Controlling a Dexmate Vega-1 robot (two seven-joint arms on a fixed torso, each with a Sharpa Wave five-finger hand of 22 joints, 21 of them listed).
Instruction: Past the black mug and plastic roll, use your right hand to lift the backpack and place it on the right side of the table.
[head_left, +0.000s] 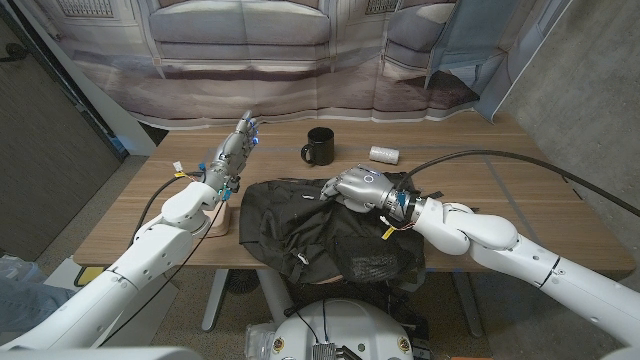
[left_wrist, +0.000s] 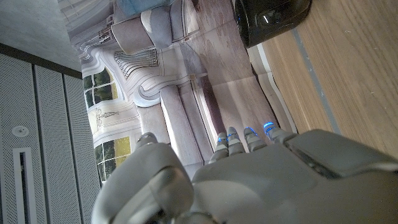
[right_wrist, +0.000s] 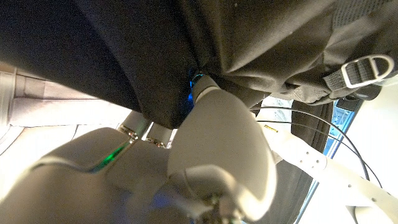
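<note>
The backpack (head_left: 330, 235) lies slumped over the table's (head_left: 530, 200) near edge, and my right hand (head_left: 362, 188) is closed on the fabric of its top; I'd want a firm bunch of cloth before lifting, so the hanging part clears the edge. Beyond the backpack stand the black mug (head_left: 320, 146) and, to its right, the plastic roll (head_left: 384, 154), both apart from it. My left hand (head_left: 236, 148), left of the backpack, is raised, fingers spread, holding nothing.

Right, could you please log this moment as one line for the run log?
right hand: grips backpack top | left hand: open, idle | backpack: mid-table, near edge | black mug, plastic roll: behind, untouched
</note>
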